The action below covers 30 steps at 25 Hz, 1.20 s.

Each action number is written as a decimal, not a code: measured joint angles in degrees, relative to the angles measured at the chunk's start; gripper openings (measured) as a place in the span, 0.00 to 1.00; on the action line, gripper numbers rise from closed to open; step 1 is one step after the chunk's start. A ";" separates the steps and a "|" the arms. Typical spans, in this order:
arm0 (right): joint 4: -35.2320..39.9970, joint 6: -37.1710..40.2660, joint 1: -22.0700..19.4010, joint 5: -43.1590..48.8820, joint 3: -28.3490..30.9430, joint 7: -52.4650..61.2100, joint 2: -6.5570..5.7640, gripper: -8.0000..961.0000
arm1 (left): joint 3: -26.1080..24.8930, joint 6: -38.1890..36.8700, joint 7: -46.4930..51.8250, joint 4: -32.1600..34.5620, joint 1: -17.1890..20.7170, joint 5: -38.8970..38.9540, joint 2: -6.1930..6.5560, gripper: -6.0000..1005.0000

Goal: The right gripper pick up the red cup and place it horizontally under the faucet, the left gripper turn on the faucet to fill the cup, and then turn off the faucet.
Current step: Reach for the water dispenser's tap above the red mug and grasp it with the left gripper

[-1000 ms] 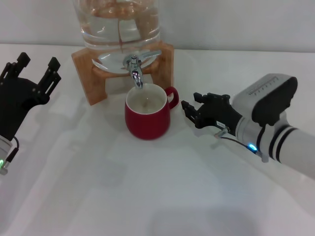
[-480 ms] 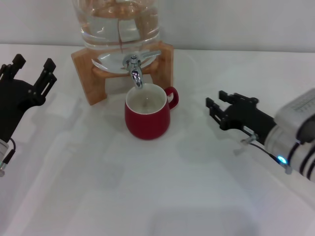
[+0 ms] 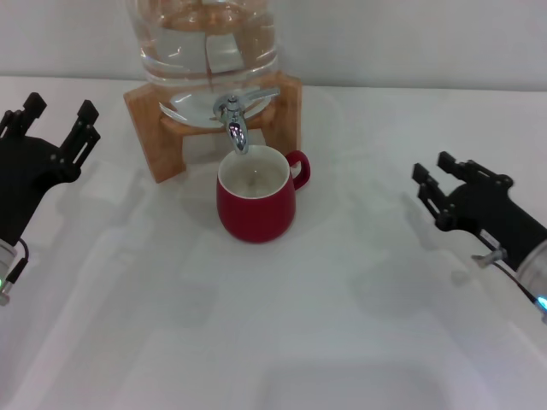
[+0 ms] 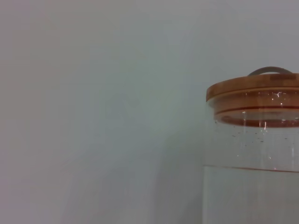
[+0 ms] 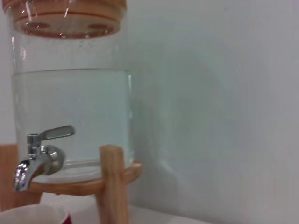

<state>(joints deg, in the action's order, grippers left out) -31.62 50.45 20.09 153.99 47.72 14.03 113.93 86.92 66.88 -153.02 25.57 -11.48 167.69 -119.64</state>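
Observation:
The red cup [image 3: 255, 202] stands upright on the white table, right below the spout of the faucet [image 3: 232, 120]. Its handle points to the right and its off-white inside shows. Well to the right of the cup and apart from it, my right gripper [image 3: 433, 171] is partly closed and holds nothing. My left gripper [image 3: 61, 109] hovers at the table's left side, open and empty, level with the wooden stand. In the right wrist view the faucet [image 5: 39, 156] shows with its lever pointing sideways, and the cup's rim [image 5: 32, 215] sits below it.
The glass water jar [image 3: 205, 43] rests on a wooden stand [image 3: 154, 128] at the back middle. Its wooden lid [image 4: 254, 93] shows in the left wrist view. A pale wall stands behind the table [image 3: 282, 333].
My right gripper has drawn back to the right, away from the cup, which stays under the spout. The left gripper has shifted only slightly.

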 joint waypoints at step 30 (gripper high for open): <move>5.02 8.03 -3.72 -5.14 2.03 -0.09 1.12 0.91 | 0.36 0.97 0.00 -0.53 0.04 0.01 -0.16 0.75</move>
<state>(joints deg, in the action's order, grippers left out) -26.60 58.48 16.37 148.85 49.75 13.95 115.05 87.28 67.85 -153.02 25.04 -11.45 167.70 -119.80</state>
